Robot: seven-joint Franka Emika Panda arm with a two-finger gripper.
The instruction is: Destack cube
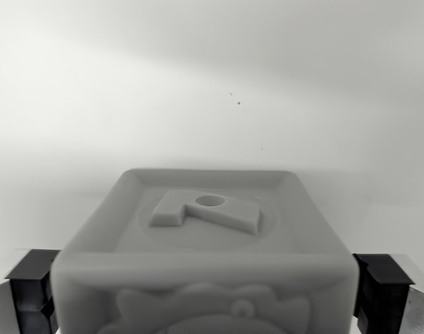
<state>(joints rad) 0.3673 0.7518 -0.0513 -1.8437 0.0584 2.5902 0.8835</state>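
Filling the bottom of the wrist view, closest to the lens, is the cube (205, 257), a pale moulded block with a raised rim around its top face and it sits squarely between the two fingers of the gripper (205, 296), so the thing to be lifted lies dead centre in the hand, not off to either side. Behind and all around it stretches a plain white surface (212, 83), featureless apart from a few tiny dark specks (238, 103) out beyond the cube. Now the fingers (382, 289): dark pads showing at the wrist view's left and right edges, each tight up against a side wall of the cube with no gap visible, so I read the hand as pinching the cube across its width. On the top face there is a raised letter (205, 211), looks like a P lying at an angle, and the near face carries some embossed relief, cut off by the frame. Whatever the cube rests on is hidden beneath it, so I cannot tell whether it is on the stack or already clear. My call: with the grasp centred, the coming move turns on a straight vertical pull.
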